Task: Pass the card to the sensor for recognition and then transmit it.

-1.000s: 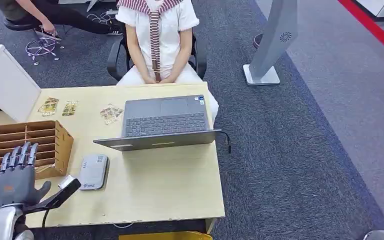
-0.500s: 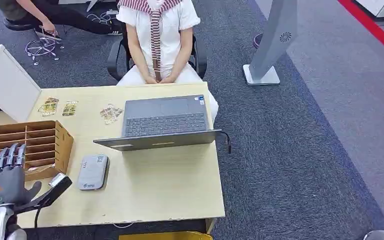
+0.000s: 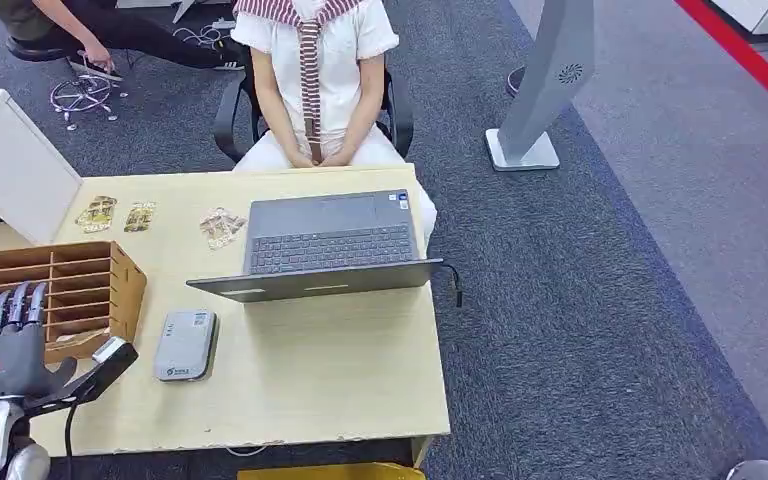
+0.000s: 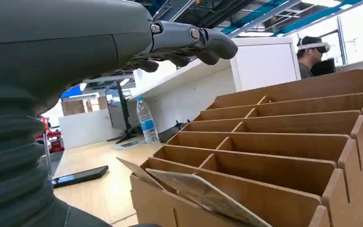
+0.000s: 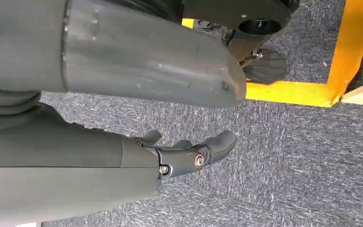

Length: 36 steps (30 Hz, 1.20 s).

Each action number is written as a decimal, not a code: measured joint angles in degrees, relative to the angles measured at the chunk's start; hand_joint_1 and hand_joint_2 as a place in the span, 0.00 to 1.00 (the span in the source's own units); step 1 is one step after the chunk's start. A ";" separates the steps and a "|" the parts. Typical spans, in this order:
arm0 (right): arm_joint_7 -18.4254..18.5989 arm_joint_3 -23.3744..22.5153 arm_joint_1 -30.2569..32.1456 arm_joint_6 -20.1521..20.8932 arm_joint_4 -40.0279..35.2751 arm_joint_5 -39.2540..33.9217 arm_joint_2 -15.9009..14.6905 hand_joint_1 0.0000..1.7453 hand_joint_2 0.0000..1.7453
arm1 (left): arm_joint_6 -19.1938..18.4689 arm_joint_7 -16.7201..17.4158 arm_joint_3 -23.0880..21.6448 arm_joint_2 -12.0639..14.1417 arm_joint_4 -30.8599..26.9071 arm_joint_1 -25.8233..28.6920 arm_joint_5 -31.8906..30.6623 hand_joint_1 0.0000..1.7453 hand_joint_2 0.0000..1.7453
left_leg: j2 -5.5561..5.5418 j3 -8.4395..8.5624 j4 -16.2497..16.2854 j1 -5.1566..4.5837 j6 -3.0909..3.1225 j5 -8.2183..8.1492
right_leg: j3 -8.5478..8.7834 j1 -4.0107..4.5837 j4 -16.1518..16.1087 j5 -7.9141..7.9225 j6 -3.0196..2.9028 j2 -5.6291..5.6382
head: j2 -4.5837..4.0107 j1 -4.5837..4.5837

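Head view: left robot hand (image 3: 5, 350) is raised at the near left corner of the table (image 3: 340, 370), fingers straight and spread, holding nothing, just in front of the wooden sorter box (image 3: 65, 290). Grey sensor (image 3: 186, 344) lies flat beside the box.

Left wrist view: a thin, pale, worn card (image 4: 203, 194) leans in the box's nearest slot.

Right wrist view: right robot hand (image 5: 189, 153) hangs over carpet (image 5: 288, 156), fingers loosely extended, empty.

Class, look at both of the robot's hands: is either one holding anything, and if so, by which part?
Nothing is held. The left hand is open near the wooden organizer; the right hand hangs empty over carpet.
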 joint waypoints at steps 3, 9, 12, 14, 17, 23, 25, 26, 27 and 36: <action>-0.04 0.04 -0.06 -0.02 0.00 0.39 0.00 0.00 0.00 | -0.44 0.00 0.00 0.00 0.37 -0.20 -0.24 0.00 1.00 | 0.00 0.00 0.00 0.00 0.00 0.00 | 0.00 0.00 0.00 0.00 0.00 0.00 | 0.00 0.00; -0.04 0.13 -0.12 -0.02 0.00 0.37 0.15 0.00 0.00 | -0.48 0.00 0.00 -0.11 0.98 -0.32 -0.39 0.00 1.00 | 0.00 0.00 0.00 0.00 0.00 0.00 | 0.00 0.00 0.00 0.00 0.00 0.00 | 0.00 0.00; -0.04 0.15 -0.13 -0.02 0.00 0.37 0.17 0.00 0.00 | -0.48 0.02 0.00 -0.11 1.11 -0.33 -0.39 0.00 1.00 | 0.00 0.00 0.00 0.00 0.00 0.00 | 0.00 0.00 0.00 0.00 0.00 0.00 | 0.00 0.00; -0.04 0.22 -0.13 -0.02 0.00 0.37 0.17 0.00 0.00 | -0.48 0.00 0.00 -0.11 1.22 -0.36 -0.39 0.00 1.00 | 0.00 0.00 0.00 0.00 0.00 0.00 | 0.00 0.00 0.00 0.00 0.00 0.00 | 0.00 0.00; -0.04 0.46 -0.13 0.00 0.00 0.37 0.17 0.00 0.00 | -0.46 0.00 -0.02 -0.13 1.44 -0.45 -0.59 0.00 1.00 | 0.00 0.01 0.00 0.00 0.00 0.00 | 0.00 0.00 0.00 0.00 0.00 0.00 | 0.00 0.00; -0.09 0.79 -0.16 0.20 0.00 0.33 0.33 0.00 0.00 | -0.37 -0.39 -0.02 -0.61 1.59 -0.58 -1.09 0.00 1.00 | 0.00 0.01 0.00 -0.01 0.00 0.00 | 0.00 0.01 0.00 0.00 0.00 0.00 | 0.00 0.00; -0.11 0.92 -0.17 0.20 0.02 0.33 0.35 0.00 0.00 | -0.33 -0.42 -0.04 -0.68 1.62 -0.59 -1.22 0.00 1.00 | 0.00 0.01 0.00 -0.01 0.00 0.00 | 0.00 0.01 0.00 0.00 0.00 0.01 | 0.00 0.00; -0.13 0.96 -0.17 0.20 0.00 0.33 0.35 0.00 0.00 | -0.31 -0.41 -0.04 -0.68 1.64 -0.59 -1.25 0.00 1.00 | 0.00 0.01 0.00 -0.01 0.00 0.00 | 0.00 0.01 0.00 0.00 0.00 0.01 | 0.00 0.00; -0.13 0.98 -0.17 0.20 0.02 0.33 0.35 0.00 0.00 | -0.29 -0.39 -0.07 -0.70 1.64 -0.61 -1.25 0.00 1.00 | 0.00 0.01 0.00 -0.01 0.00 0.00 | 0.00 0.01 0.00 0.00 0.00 0.01 | 0.00 0.00; -0.13 1.05 -0.18 0.22 0.02 0.52 0.48 0.00 0.00 | 0.02 -0.46 -0.13 -0.96 1.66 -0.60 -1.38 0.00 1.00 | 0.00 0.01 0.00 0.00 0.00 0.00 | 0.00 0.01 0.00 0.00 0.00 0.01 | 0.00 0.00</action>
